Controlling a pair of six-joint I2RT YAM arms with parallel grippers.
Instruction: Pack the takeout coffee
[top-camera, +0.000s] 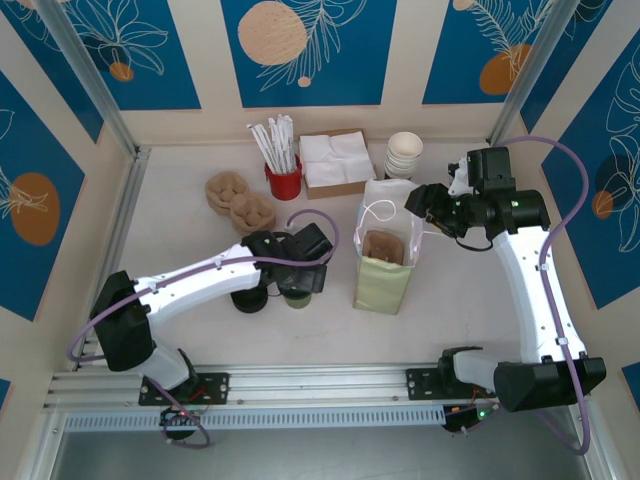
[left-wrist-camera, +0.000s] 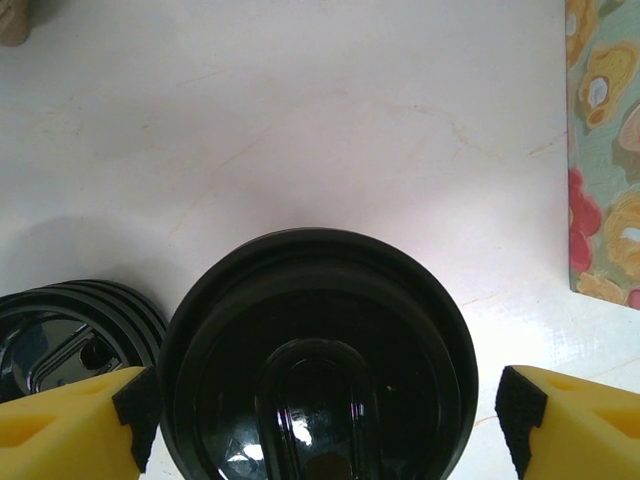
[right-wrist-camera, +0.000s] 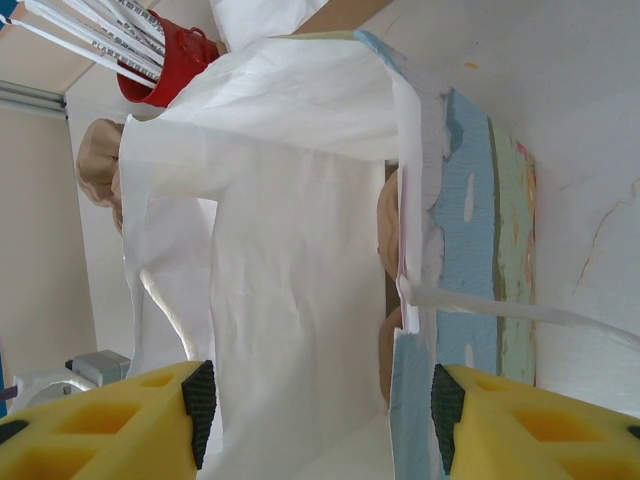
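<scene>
The takeout coffee (left-wrist-camera: 315, 360) fills the lower half of the left wrist view, its black domed lid facing up. In the top view its olive-green side (top-camera: 297, 295) shows under my left gripper (top-camera: 296, 280). My left gripper (left-wrist-camera: 325, 420) is open and straddles the lid; the left pad (left-wrist-camera: 135, 412) is at the rim and the right pad (left-wrist-camera: 520, 420) stands clear of it. The floral paper bag (top-camera: 385, 280) stands upright and open just to the right. My right gripper (top-camera: 427, 213) is at the bag's right rim, open, with the bag's white inner wall (right-wrist-camera: 300, 300) between its fingers (right-wrist-camera: 322, 415).
A stack of all-black lids (top-camera: 250, 298) sits left of the cup. A tan cup carrier (top-camera: 383, 247) is inside the bag. At the back stand cardboard carriers (top-camera: 238, 200), a red cup of straws (top-camera: 283, 180), a napkin box (top-camera: 335, 162) and white paper cups (top-camera: 404, 155).
</scene>
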